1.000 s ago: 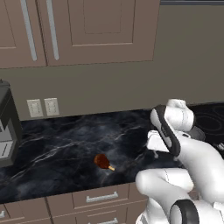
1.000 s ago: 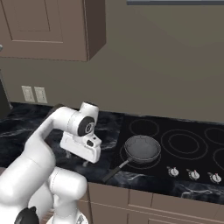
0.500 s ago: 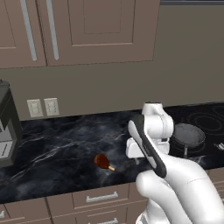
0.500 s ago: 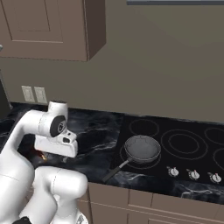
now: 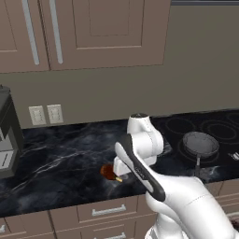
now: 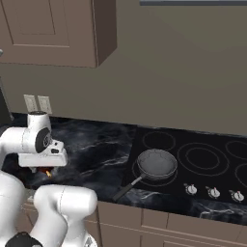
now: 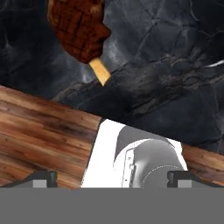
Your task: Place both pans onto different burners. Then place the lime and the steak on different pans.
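The end effector hangs over the counter with its two tips spread wide and nothing between them. The steak lies on the dark stone just ahead of it, near the front edge, its pale stub pointing toward the hand. The grey pan sits on a burner of the cooktop, probably waiting for this steak.

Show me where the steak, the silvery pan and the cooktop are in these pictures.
steak (image 7: 78, 27), hand view, on the middle of the reddish-brown meat.
silvery pan (image 6: 157, 163), right base view, on the inside of its round bowl.
cooktop (image 6: 205, 158), right base view, on bare black glass inside a ring burner.
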